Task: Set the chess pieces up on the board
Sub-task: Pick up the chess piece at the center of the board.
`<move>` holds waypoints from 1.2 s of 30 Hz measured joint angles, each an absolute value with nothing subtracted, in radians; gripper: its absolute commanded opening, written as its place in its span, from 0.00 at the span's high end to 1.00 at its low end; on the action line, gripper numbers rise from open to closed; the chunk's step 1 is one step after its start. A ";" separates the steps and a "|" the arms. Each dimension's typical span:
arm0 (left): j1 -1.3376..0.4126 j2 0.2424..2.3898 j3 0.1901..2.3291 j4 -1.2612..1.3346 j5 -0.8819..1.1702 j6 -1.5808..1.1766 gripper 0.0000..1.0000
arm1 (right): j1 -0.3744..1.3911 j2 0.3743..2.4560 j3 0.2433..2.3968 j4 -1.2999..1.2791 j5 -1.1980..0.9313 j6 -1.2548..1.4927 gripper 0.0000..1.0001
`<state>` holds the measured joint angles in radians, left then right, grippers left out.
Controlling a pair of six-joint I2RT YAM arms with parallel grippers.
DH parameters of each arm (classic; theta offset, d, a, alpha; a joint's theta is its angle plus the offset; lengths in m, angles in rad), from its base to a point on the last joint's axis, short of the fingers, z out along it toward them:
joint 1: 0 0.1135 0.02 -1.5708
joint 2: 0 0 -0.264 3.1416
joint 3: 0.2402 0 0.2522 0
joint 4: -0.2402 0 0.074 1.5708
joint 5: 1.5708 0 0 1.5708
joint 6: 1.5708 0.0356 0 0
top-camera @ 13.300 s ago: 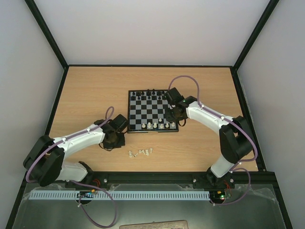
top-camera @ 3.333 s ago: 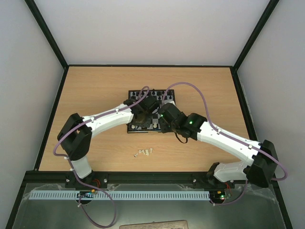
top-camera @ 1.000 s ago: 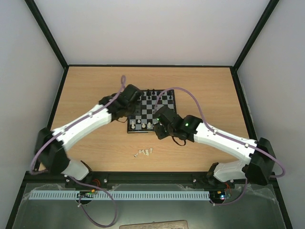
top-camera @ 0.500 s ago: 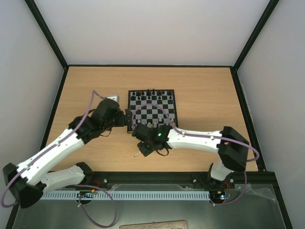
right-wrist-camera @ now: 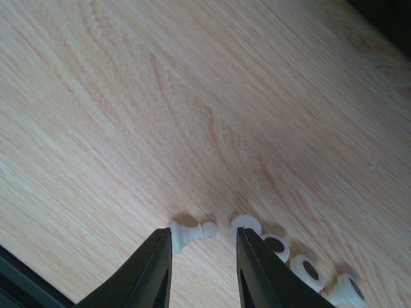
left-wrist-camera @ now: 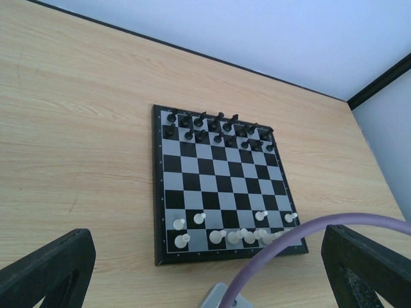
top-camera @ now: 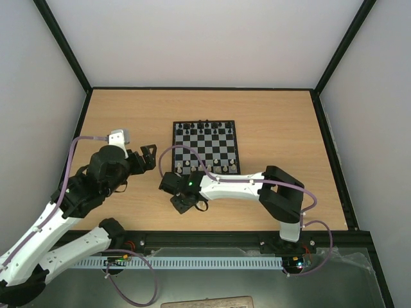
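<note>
The board (top-camera: 205, 149) lies mid-table; the left wrist view shows the board (left-wrist-camera: 158, 192) whole. White chess pieces (left-wrist-camera: 234, 236) stand in its two near rows, also seen from above (top-camera: 205, 168). Off the board, a white pawn (right-wrist-camera: 191, 234) lies on its side on the wood, with more loose white pieces (right-wrist-camera: 276, 246) in a line to its right. My right gripper (right-wrist-camera: 204, 269) is low over the pawn and open, one finger on each side of it. In the top view the right gripper (top-camera: 183, 200) hides these pieces. My left gripper (top-camera: 146, 157) hangs wide open left of the board, holding nothing.
Black pieces (left-wrist-camera: 215, 128) fill the board's two far rows. A purple cable (left-wrist-camera: 308, 237) arcs across the left wrist view near the board's front edge. The table's black front rail (top-camera: 205, 236) runs just in front of the right gripper. The right arm (top-camera: 237, 186) stretches along the board's front.
The left arm has pulled back from the board to the left and its jaws have opened wide. The right gripper has swung from the board's front down to the loose pieces, its jaws narrowing.
</note>
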<state>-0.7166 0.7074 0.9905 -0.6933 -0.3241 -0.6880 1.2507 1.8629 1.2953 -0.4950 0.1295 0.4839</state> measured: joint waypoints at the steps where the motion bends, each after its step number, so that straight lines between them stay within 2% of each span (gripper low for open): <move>1: -0.717 0.707 0.991 -0.701 -0.327 -0.689 0.01 | 1.251 1.872 1.304 -0.496 0.132 0.485 0.72; 24: -0.717 0.717 0.988 -0.720 -0.350 -0.688 0.01 | 1.251 1.900 1.318 -0.543 0.174 0.498 0.73; 36: -0.717 0.723 0.988 -0.720 -0.352 -0.688 0.01 | 1.248 1.900 1.308 -0.543 0.178 0.498 0.77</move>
